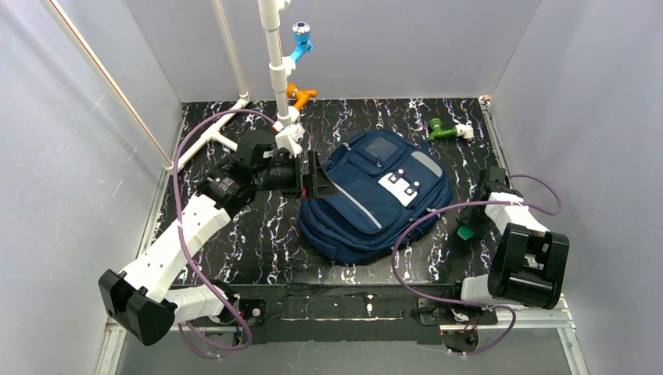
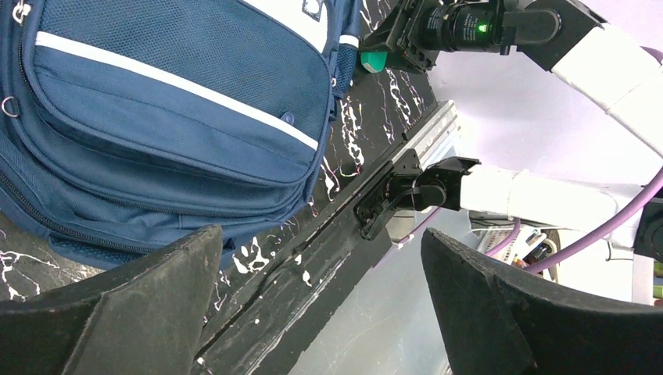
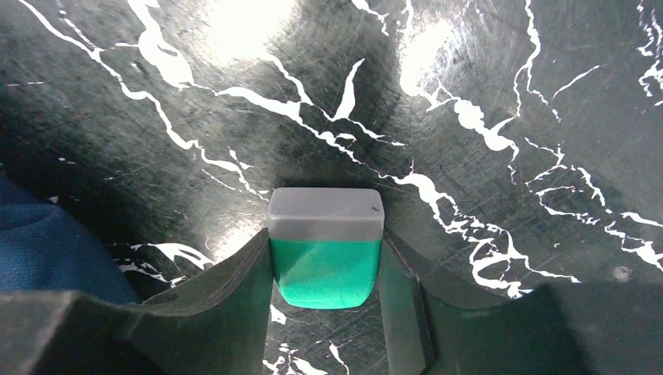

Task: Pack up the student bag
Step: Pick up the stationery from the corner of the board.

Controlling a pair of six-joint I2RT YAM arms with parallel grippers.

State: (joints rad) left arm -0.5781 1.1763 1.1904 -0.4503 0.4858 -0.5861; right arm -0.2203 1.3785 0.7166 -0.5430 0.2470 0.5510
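Two robot arms: the left arm [image 1: 188,226] and right arm [image 1: 514,212] have white shell links and black cylindrical joints. Purple cables [image 1: 179,168] loop along both. The left end effector [image 2: 319,258] carries matte black wedge-shaped fingers [image 2: 141,312].

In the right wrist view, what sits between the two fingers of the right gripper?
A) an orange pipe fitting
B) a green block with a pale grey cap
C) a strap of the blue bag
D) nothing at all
B: the green block with its pale cap sits between the fingers of the right gripper, which meet its two sides, on the black table.
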